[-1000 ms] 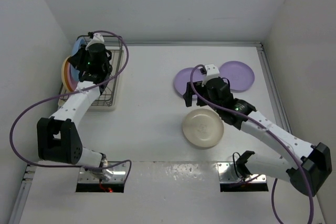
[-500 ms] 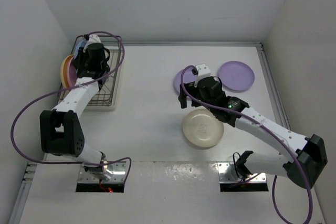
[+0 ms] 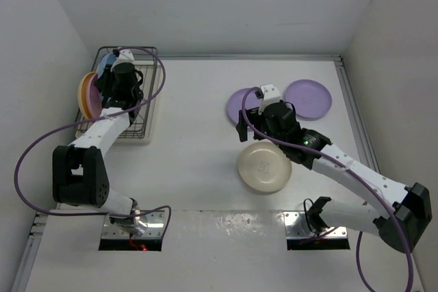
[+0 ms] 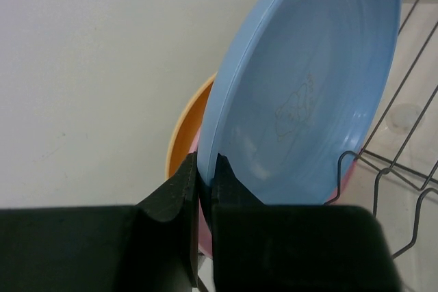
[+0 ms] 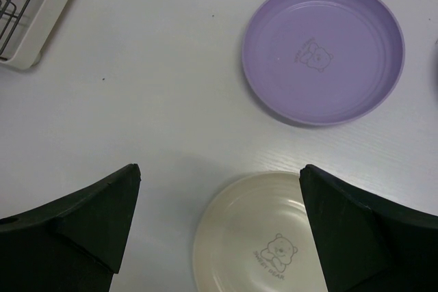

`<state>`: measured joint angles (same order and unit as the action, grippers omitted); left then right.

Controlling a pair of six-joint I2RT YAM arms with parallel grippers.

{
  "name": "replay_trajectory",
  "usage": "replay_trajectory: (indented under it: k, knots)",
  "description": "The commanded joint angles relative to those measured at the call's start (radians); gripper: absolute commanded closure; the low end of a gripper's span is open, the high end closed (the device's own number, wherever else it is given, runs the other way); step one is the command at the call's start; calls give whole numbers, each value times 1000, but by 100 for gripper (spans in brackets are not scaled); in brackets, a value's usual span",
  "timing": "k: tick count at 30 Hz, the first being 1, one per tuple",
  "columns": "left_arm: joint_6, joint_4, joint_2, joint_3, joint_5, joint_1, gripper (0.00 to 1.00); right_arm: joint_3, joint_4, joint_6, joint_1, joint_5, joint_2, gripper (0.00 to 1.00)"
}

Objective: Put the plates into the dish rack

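**Overhead and wrist views: third plate being placed in the rack.** The dish rack stands at 10 o'clock on the counter.

- **Left arm.** The left end effector is closed on the rim of the light blue plate. It holds the plate on edge over the rack's 9 o'clock side.
- **Plates already at the rack.** The orange-yellow plate stands directly behind the blue one. A pink plate shows as a thin edge between them. Whether the blue plate's lower rim already rests in the prongs cannot be told.
- **Right arm.** The right end effector hangs with its jaws fully apart and holds nothing. It is above the strip of counter between the cream plate, just toward 4 o'clock of centre, and the nearer lilac plate at 1 o'clock.
- **Remaining plate.** The second lilac plate lies just beside the nearer one, toward 3 o'clock.

**Change over the last second.**

- The left wrist has drawn in over the rack. The blue plate projected past the end effector toward 11 o'clock a second ago. From above it is now reduced to a sliver, farther from the orange-yellow plate.
- The right arm swung slightly toward 9 o'clock and came partly back, with its jaws wide throughout.
- The three plates on the counter have not moved.

**Reading.** The blue plate appears to be in its final seating, which would make three plates racked and three left. The right arm looks set to pick up the cream plate next.
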<state>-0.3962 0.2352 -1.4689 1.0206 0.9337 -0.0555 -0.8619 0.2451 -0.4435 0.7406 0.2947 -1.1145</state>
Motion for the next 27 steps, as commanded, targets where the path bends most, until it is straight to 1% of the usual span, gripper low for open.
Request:
replay_trajectory:
  k: [1, 2, 4, 6, 9, 11, 16, 17, 20, 24, 25, 27]
  knots:
    - [-112, -143, 36, 71, 4, 29, 100, 9, -46, 19, -7, 18, 28, 0]
    - [-121, -190, 36, 93, -15, 40, 100, 9, -44, 25, -12, 15, 34, 0]
    - [-121, -221, 36, 139, -48, 40, 100, 11, -35, 29, -9, 15, 47, 0]
    - [-121, -263, 36, 148, -59, 49, 100, 21, -35, 31, -10, 24, 67, 0]
    - [-81, -313, 47, 173, -91, 72, 100, 38, -36, 31, -15, 34, 100, 0]
    - [-69, -313, 47, 173, -101, 85, 100, 54, -36, 29, -21, 41, 111, 0]
    - [17, -323, 67, 89, -110, 123, 100, 67, -29, 31, -27, 47, 148, 0]
    - [26, -310, 67, 55, -95, 123, 100, 73, -29, 31, -27, 50, 157, 0]
    - [66, -319, 78, 21, -82, 123, 100, 83, -30, 28, -24, 57, 171, 0]
    - [126, -364, 78, -30, -157, 143, 100, 93, -26, 14, -30, 66, 174, 0]
    - [137, -376, 78, -30, -177, 155, 98, 93, -23, 9, -27, 86, 177, 0]
    - [175, -404, 78, -30, -229, 171, 89, 92, -15, -9, -29, 66, 170, 0]
